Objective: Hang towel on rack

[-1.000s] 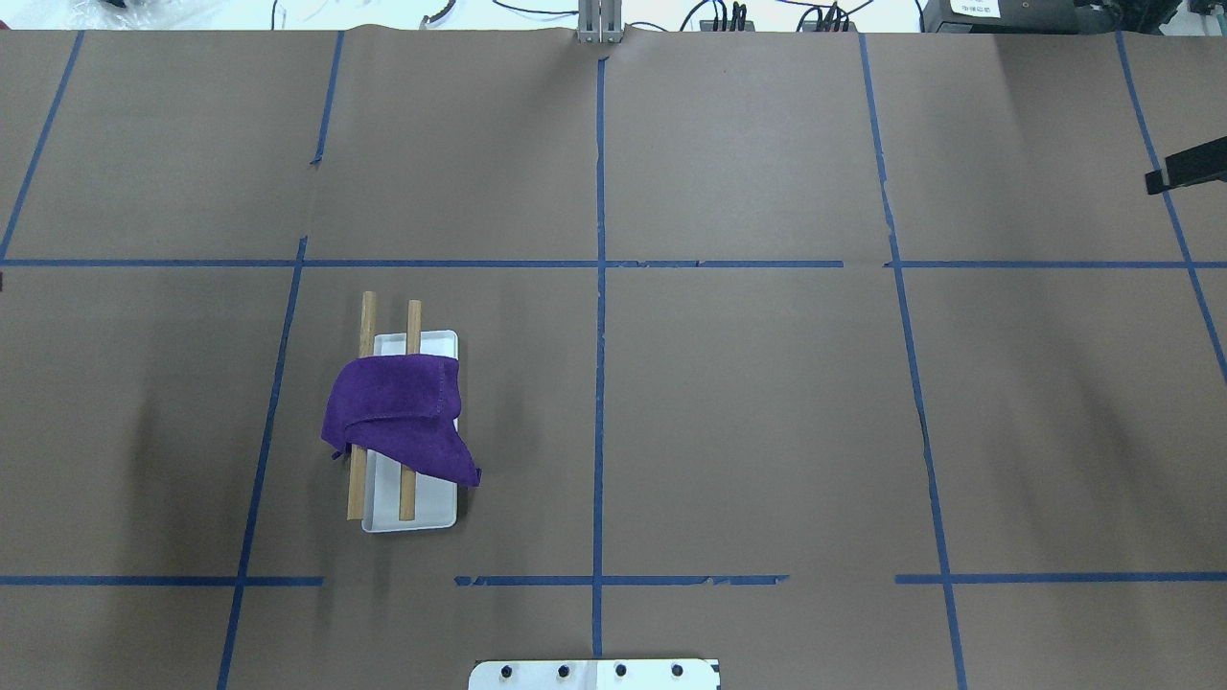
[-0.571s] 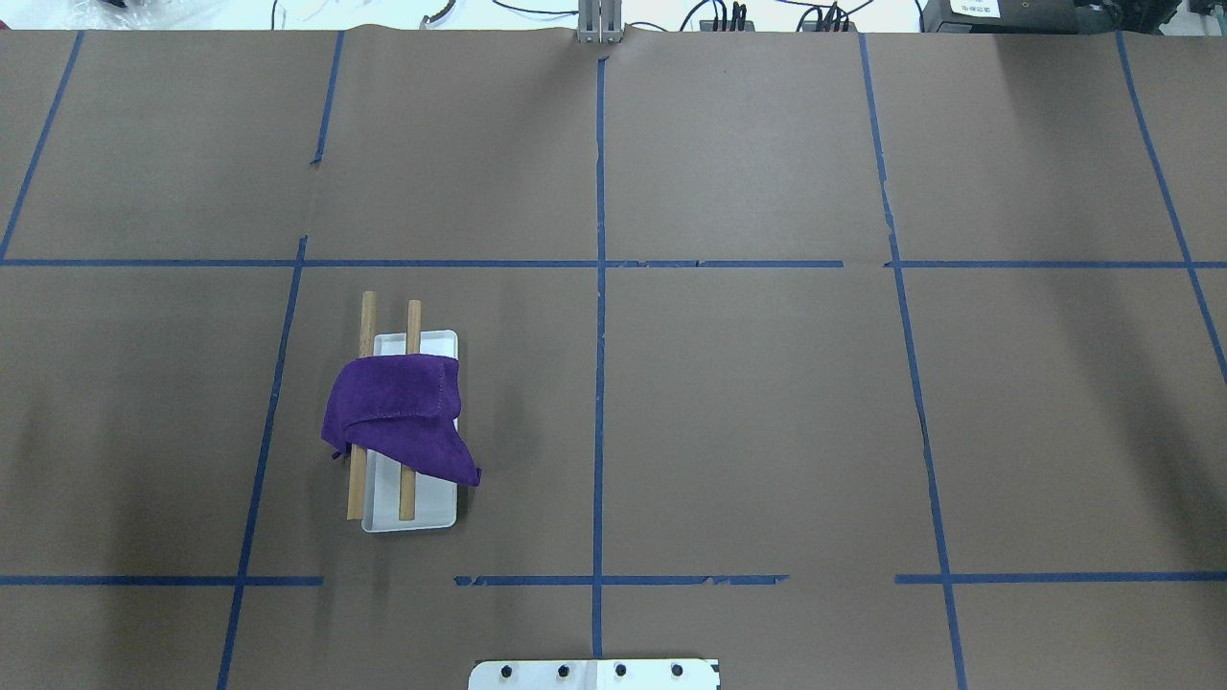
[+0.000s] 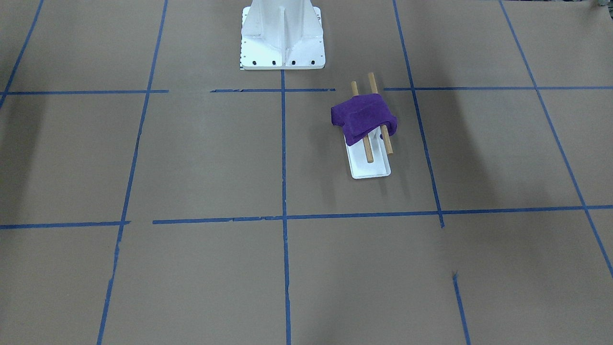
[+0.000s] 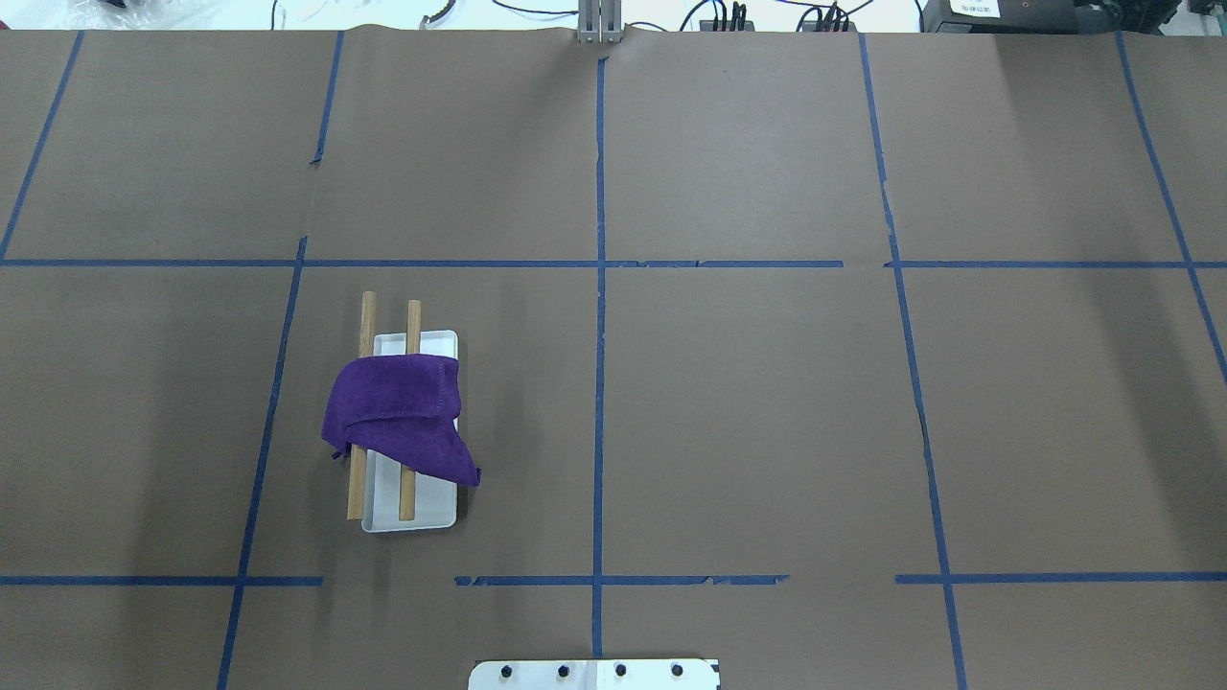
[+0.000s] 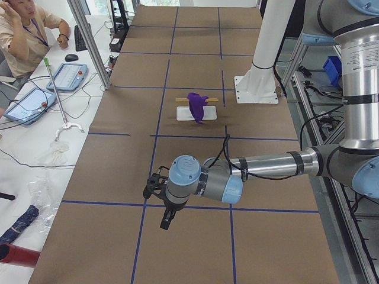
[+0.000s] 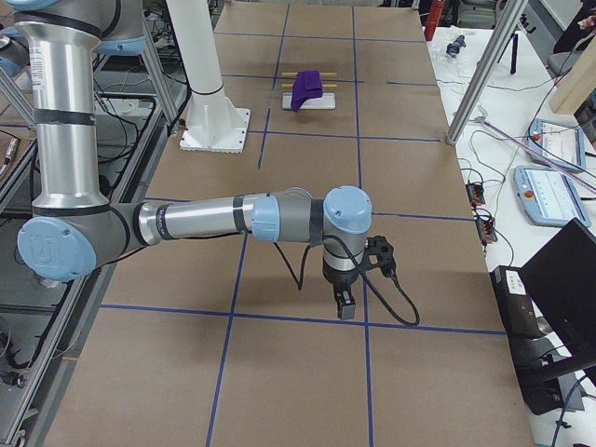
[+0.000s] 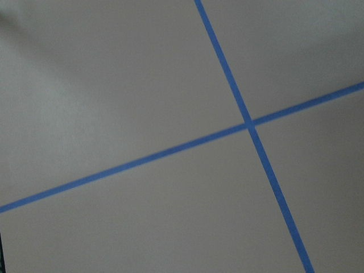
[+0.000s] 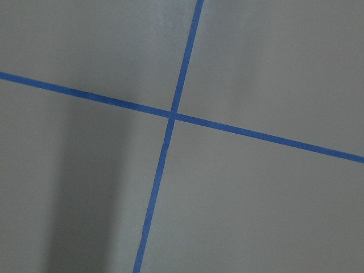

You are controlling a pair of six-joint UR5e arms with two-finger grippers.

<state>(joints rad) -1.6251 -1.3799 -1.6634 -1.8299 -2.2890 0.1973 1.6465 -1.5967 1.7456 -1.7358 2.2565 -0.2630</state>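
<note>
Both the left claw [image 5: 166,220] and the right claw [image 6: 346,304] show only in side views, above the brown paper-covered desk [image 4: 767,402]; both are empty, but their opening cannot be told. Left of centre in the overhead frame, the deep-purple cloth towel [image 4: 398,414] drapes across both light-brown wooden dowels [image 4: 367,316] of the small white-based rack [image 4: 431,513], whose long axis runs top to bottom; one corner droops lower right.

Bright, even light, soft broad shadows on the table [image 4: 767,402], both wrist views slightly blurred.

No legible text, label, brand, number or sign in view.
</note>
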